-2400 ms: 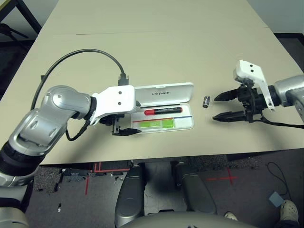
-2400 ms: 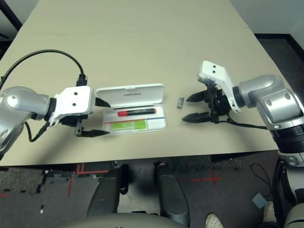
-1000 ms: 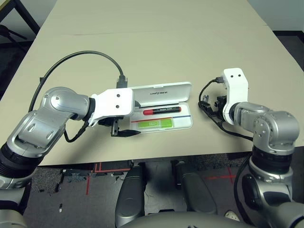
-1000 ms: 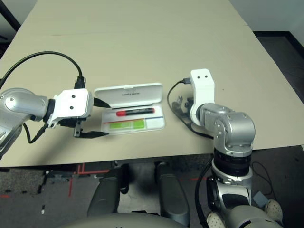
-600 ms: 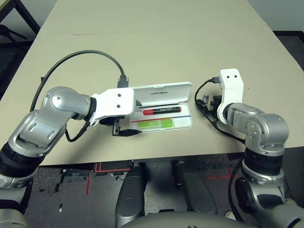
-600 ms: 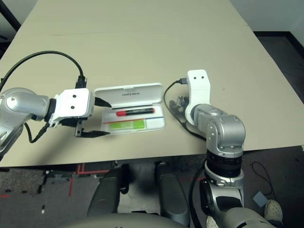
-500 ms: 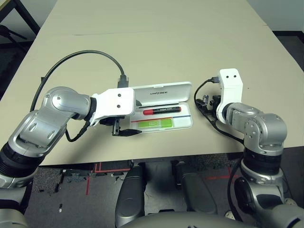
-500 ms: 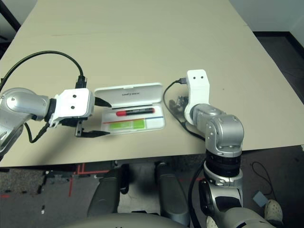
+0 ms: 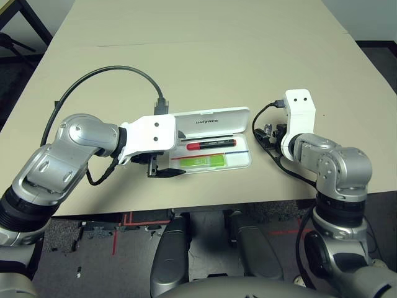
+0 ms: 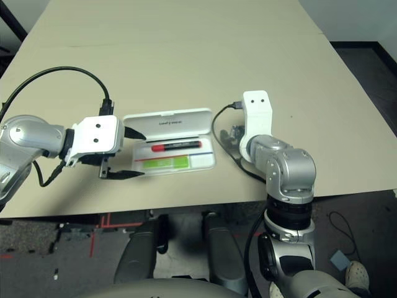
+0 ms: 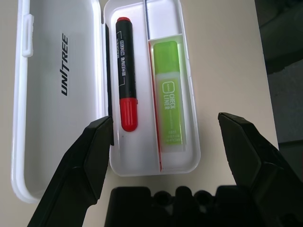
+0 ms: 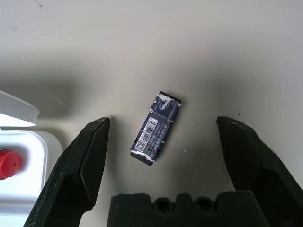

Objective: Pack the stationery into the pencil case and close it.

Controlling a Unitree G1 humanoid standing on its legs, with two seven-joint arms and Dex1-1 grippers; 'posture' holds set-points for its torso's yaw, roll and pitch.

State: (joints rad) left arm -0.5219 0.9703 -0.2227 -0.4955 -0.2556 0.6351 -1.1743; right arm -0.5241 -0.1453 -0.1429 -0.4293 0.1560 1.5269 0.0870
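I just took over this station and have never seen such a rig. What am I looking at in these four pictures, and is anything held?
A two-armed humanoid robot stands at a beige table. Two pictures come from its head, looking down; two from cameras on its wrists, looking along each claw. The left claw hangs open at the end of the open white pencil case, where the red-and-black marker and the green stick already lie. The right claw is open around the small dark piece, which lies loose on the table beside the case. Nothing is held.

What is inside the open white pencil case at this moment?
The pencil case holds a red-and-black marker and a lime-green stick. Its near end is partly covered by the left gripper.
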